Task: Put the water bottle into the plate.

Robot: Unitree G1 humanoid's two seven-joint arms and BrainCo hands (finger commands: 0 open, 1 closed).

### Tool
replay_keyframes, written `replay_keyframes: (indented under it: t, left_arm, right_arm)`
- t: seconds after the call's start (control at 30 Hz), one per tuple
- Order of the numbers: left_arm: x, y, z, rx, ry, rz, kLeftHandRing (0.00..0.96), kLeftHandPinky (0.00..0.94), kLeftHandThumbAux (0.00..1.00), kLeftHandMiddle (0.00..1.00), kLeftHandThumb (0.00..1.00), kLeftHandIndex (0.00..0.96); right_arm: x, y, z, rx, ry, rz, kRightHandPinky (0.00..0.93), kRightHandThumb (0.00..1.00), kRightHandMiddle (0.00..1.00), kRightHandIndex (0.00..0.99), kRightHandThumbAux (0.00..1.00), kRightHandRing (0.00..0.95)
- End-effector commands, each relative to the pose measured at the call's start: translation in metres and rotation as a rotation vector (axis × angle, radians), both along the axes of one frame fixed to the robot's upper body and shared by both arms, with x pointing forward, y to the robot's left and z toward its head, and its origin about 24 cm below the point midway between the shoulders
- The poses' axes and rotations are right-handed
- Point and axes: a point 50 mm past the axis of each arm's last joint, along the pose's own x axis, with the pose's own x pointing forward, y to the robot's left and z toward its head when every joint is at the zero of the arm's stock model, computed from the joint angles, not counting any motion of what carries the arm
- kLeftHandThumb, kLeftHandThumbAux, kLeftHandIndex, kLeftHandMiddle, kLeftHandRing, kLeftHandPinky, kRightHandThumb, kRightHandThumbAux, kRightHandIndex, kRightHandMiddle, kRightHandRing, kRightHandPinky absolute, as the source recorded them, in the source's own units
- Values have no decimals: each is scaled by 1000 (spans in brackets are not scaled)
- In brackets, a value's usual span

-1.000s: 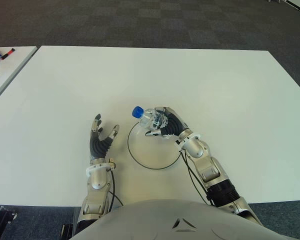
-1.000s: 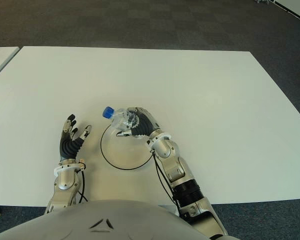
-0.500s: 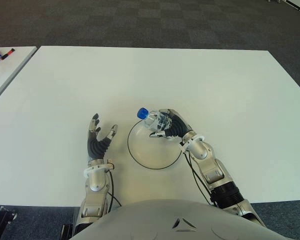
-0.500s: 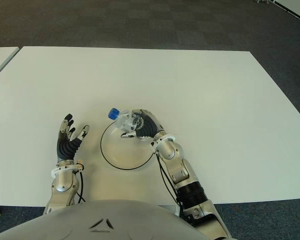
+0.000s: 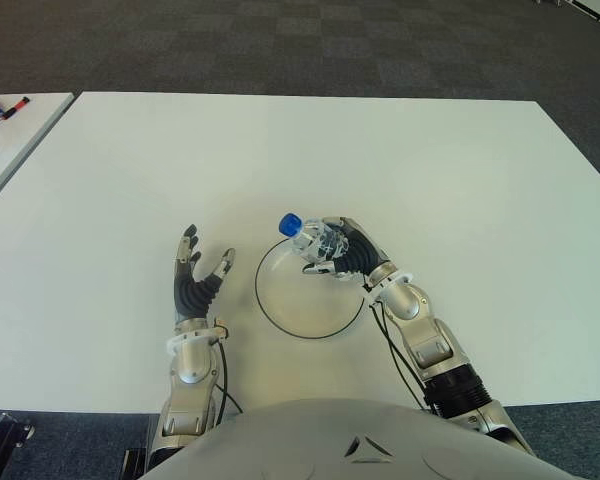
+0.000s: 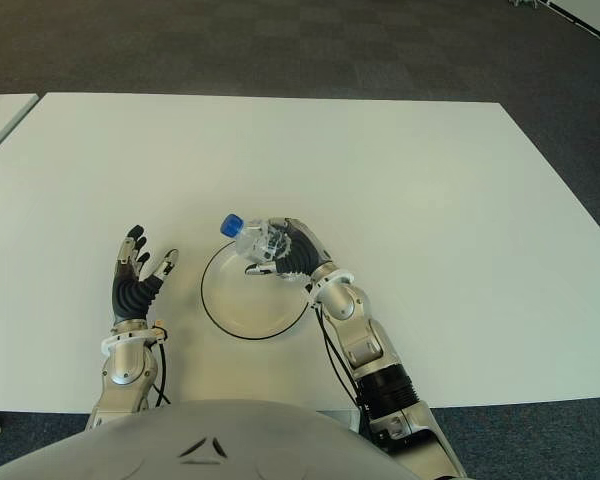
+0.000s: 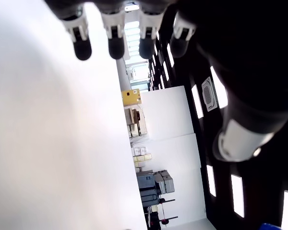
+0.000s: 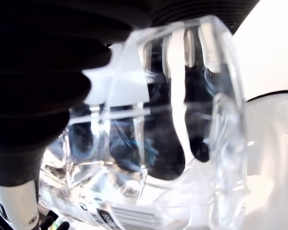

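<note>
The right hand (image 5: 342, 252) has its fingers wrapped round the water bottle (image 5: 310, 238), a clear one with a blue cap (image 5: 289, 223), holding it tilted over the far right rim of the plate (image 5: 280, 318). The cap points away and to the left. From where I stand it looks lifted off the plate rather than resting in it, though I could not swear to that. The left hand (image 5: 197, 283) shows just left of the plate, fingers spread and upright, holding nothing.

The white table (image 5: 450, 180) around them is bare, so nothing blocks the plate. A second table's corner (image 5: 10, 135) shows at far left with a small marker (image 5: 12, 104) on it, cut off at the edge. Up close at the right wrist, the dark fingers (image 8: 43, 72) cover much of the bottle, and its label (image 8: 129, 218) is unreadable.
</note>
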Motion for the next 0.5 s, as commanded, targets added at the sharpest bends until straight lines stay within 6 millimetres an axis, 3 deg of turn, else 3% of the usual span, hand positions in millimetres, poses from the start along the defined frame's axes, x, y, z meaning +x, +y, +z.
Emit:
replay_keyframes:
  t: [0.03,0.5]
  left_arm:
    - [-2,-1,1,-6,-2,-12,53,83,663,61,241,51]
    - [-3,-4,4,-11,-15,-10,56,80,660,64,253,57]
  right_arm:
    - [1,-4,3,13,-23,-11,880,723,882,441,710,884]
    - [7,-12,9,107,48,-25,880,728,879,441,711,878]
